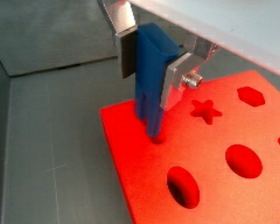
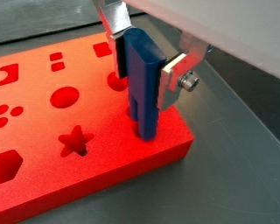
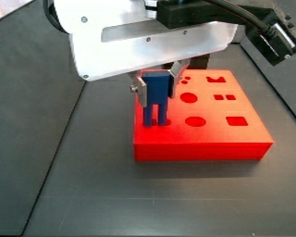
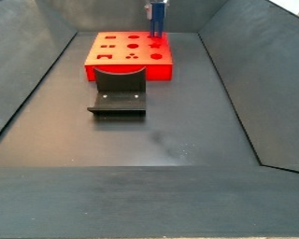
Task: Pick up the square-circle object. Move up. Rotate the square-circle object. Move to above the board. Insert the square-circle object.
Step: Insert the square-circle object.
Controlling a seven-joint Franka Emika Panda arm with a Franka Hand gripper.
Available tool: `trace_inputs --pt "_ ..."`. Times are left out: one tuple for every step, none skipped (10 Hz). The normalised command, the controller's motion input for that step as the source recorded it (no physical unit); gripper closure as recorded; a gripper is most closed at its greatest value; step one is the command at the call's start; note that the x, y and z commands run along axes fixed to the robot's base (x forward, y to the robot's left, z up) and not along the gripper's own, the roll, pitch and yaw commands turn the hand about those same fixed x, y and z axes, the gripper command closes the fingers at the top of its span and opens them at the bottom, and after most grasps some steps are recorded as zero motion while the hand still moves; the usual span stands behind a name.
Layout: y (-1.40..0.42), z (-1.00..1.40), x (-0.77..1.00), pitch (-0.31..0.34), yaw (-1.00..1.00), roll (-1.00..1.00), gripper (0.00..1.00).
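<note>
Standing upright, the square-circle object is a slim blue peg clamped between the gripper's two silver fingers, which grasp its upper part from both sides. Its lower end meets the top face of the board close to one corner; in both wrist views the tip appears to sit in or at a cutout there, though whether it has entered the hole cannot be told. In a side view the peg stands near the board's edge, under the white body of the arm. The board is a flat red-orange block whose top carries darker cutouts: a star, a hexagon and two ovals show in a wrist view, and circles, squares and the same star in a wrist view. None of these other cutouts holds a piece. Seen from farther off, the peg rises over the far corner of the board, and the fixture, a dark bracket, stands on the grey floor just in front of the board, with nothing in it.
</note>
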Motion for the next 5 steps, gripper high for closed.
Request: trace_inputs --pt "0.00 -0.24 0.26 0.000 -0.21 -0.02 1.00" --pt "0.02 -0.21 0.17 0.000 -0.14 0.00 1.00" --pt "0.04 -0.19 0.15 0.000 -0.14 0.00 1.00" --pt "0.04 -0.21 0.05 0.000 -0.09 0.00 1.00" --pt "0.04 -0.24 0.00 0.000 -0.06 0.00 1.00"
